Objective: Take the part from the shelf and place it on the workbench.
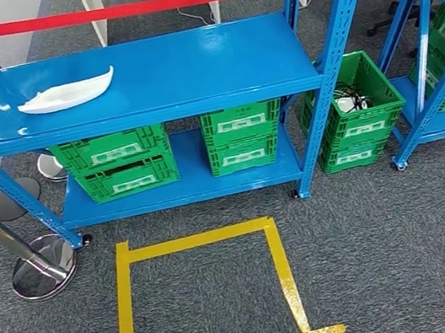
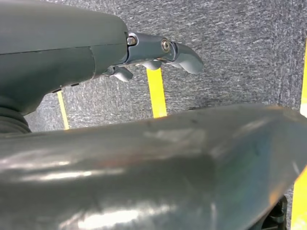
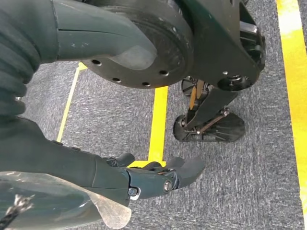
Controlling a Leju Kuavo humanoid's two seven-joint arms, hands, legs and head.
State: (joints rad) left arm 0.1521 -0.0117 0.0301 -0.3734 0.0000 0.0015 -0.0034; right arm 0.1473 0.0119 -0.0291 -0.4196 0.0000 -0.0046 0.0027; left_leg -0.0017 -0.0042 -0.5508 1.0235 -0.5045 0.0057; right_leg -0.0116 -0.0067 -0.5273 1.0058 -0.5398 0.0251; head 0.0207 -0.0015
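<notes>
White part (image 1: 66,93), far edge hard to read

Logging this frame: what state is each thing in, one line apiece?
white part: lying flat on the blue shelf's top board, untouched.
green crates: stacked in pairs on the lower board.
green crate with cables: on the floor, open-topped.
left hand: hanging over the carpet, holding nothing.
right hand: hanging over the carpet, holding nothing.

Your left hand (image 2: 159,52) hangs low, grey fingers extended, holding nothing; your right hand (image 3: 152,177) hangs likewise, empty.
</notes>
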